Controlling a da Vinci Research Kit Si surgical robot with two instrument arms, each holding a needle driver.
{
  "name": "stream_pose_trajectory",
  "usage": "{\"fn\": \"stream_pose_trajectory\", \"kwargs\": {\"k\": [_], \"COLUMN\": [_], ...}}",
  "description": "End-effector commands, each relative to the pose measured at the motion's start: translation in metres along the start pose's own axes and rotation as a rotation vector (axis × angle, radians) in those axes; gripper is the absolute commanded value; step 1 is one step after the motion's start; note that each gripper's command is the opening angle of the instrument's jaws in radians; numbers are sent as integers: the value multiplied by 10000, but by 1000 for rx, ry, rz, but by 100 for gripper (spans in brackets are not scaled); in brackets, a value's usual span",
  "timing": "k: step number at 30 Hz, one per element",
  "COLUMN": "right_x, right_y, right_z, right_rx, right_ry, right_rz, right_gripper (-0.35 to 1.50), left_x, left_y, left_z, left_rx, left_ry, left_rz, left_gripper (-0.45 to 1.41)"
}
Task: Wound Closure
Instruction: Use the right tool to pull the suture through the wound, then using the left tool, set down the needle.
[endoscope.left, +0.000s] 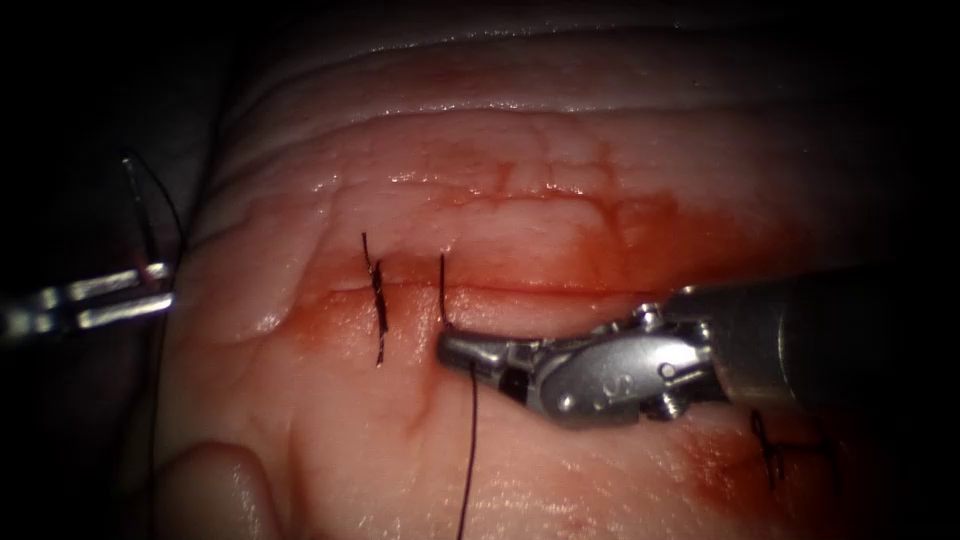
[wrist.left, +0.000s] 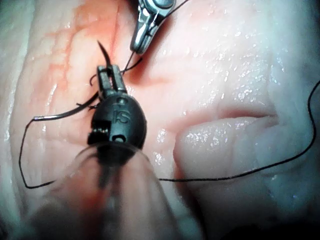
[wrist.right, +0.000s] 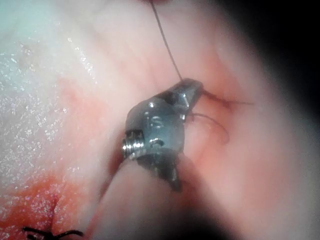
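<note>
The tissue (endoscope.left: 560, 190) carries a cut (endoscope.left: 560, 289) running across the endoscope view. My left tool (endoscope.left: 160, 285) sits off the tissue's left edge, shut on the curved needle (endoscope.left: 140, 200), which is free of the tissue. In the left wrist view these jaws (wrist.left: 111, 75) grip the needle (wrist.left: 60, 114) about a third along its curve, with one short end poking past them. My right tool (endoscope.left: 450, 348) lies just below the cut near its left part, shut on the thread (endoscope.left: 470, 450), which comes out of the tissue at the cut (endoscope.left: 442, 290). The same grip shows in the right wrist view (wrist.right: 192, 90).
A finished stitch with cut ends (endoscope.left: 378, 305) crosses the cut just left of the right tool's tip. Another knot (endoscope.left: 775, 450) lies at the lower right. Red fluid (endoscope.left: 640, 240) stains the tissue around the cut. A long loop of thread (wrist.left: 240, 172) trails over the tissue.
</note>
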Motion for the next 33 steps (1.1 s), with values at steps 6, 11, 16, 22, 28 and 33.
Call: {"fn": "stream_pose_trajectory", "kwargs": {"k": [6, 11, 16, 22, 28, 33], "right_x": [20, 20, 21, 9, 1, -3], "right_y": [-25, -25, -20, -1, 16, 25], "right_z": [-6, -7, -6, -41, -78, -96], "right_rx": [7, 6, 19, -13, -17, -42], "right_ry": [4, 2, 43, 73, 61, 56], "right_rz": [-6, -7, 0, -23, -12, -2], "right_gripper": [-35, -35, 122, 138, 125, 135], "left_x": [-4, -5, -10, -22, -41, -62], "left_y": [3, 2, -16, -71, -105, -133], "left_z": [7, 9, 22, 92, 166, 231], "left_rx": [0, 0, 6, 71, 79, 59], "left_ry": [0, 1, -2, -35, -91, -130], "left_rz": [0, -1, -14, -5, -10, -6], "left_gripper": [-45, -45, -45, -45, -45, -45]}}
